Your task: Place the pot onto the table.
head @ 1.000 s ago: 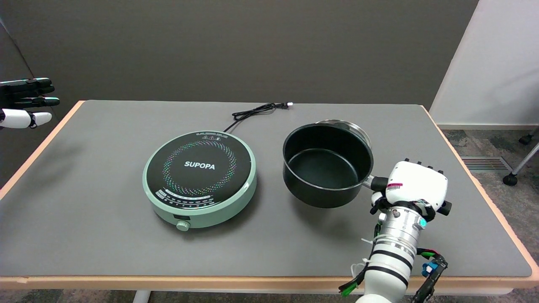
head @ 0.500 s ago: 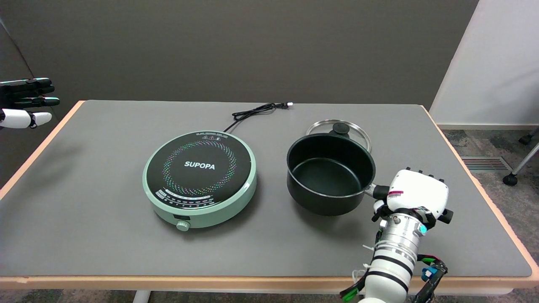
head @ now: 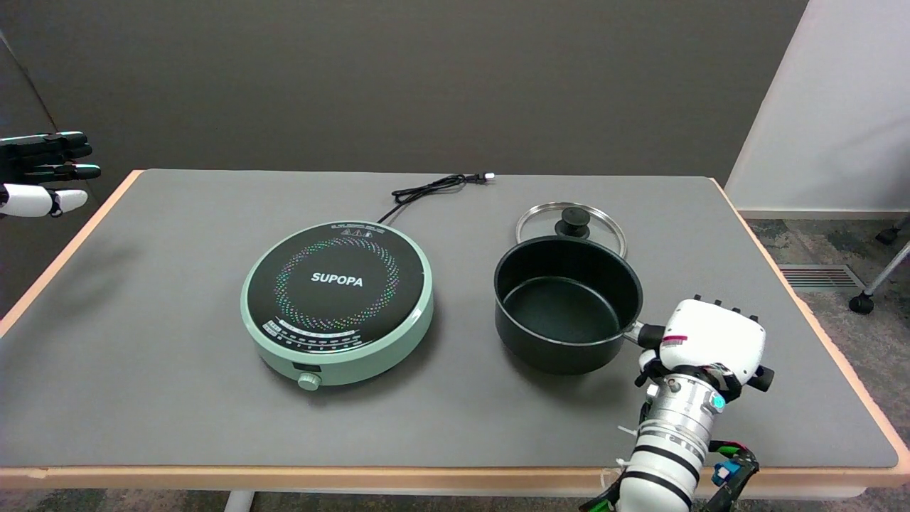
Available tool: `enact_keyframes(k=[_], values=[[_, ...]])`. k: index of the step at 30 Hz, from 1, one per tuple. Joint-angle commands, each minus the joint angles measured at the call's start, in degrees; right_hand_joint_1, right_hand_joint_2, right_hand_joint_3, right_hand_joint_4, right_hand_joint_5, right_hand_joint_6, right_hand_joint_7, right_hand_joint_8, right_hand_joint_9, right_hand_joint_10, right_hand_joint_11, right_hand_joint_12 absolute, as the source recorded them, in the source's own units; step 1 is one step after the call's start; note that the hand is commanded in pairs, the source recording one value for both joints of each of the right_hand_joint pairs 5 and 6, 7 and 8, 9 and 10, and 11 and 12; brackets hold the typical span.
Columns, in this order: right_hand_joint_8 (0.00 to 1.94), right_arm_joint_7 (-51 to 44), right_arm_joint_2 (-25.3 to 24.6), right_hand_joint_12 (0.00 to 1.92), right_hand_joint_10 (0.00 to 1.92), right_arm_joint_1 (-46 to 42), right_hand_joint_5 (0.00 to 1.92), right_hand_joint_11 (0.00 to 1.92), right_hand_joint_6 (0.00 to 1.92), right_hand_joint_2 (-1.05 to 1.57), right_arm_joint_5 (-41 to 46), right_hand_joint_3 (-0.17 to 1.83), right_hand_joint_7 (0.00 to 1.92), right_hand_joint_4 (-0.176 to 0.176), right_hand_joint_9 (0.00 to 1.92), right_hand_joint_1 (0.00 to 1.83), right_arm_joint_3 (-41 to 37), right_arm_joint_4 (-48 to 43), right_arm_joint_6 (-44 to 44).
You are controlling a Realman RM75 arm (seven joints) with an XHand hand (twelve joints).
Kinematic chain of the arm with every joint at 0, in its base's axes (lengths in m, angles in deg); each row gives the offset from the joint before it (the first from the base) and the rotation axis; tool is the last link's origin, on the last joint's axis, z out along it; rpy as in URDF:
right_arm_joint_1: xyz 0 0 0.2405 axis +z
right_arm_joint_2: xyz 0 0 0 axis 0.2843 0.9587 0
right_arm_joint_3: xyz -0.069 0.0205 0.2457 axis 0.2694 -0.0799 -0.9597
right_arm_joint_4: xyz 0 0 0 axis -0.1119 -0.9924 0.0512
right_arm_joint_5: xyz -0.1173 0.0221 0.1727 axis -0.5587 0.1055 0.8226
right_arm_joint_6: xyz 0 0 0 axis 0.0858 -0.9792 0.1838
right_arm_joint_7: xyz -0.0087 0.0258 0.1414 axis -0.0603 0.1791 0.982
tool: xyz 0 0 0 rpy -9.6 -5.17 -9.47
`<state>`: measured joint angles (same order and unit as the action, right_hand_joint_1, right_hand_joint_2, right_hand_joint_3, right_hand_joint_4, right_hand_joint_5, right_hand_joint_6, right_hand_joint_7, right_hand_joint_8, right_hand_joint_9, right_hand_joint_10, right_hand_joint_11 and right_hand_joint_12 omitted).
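An empty black pot (head: 567, 306) sits low over the grey table (head: 178, 398), right of the green SUPOPA induction cooker (head: 338, 300); whether its base touches the table I cannot tell. Its handle points to the lower right into my right hand (head: 711, 345), which grips it. The hand's white back faces the camera and hides the fingers and most of the handle.
A glass lid (head: 571, 222) with a black knob lies just behind the pot. The cooker's black cord (head: 434, 188) runs toward the table's far edge. The idle left hand (head: 43, 173) hangs at the upper left. The table's right edge (head: 817, 320) is close to my hand.
The pot and my right hand have come down and slightly toward the near right, uncovering the lid behind it. The cooker and lid have not moved.
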<state>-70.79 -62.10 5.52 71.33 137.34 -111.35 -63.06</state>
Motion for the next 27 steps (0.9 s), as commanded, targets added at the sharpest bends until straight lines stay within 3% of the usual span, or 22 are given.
enact_keyframes(k=[1,27], values=[[1.92,3.97,0.33,1.92,1.92,1.08,1.92,1.92,1.92,1.1,1.62,1.01,1.92,-0.035,1.92,0.97,-0.53,4.68,-0.8],[1.92,7.01,0.33,1.92,1.92,1.13,1.92,1.92,1.92,1.05,4.41,1.04,1.92,-0.032,1.92,0.97,-0.37,7.32,-1.12]])
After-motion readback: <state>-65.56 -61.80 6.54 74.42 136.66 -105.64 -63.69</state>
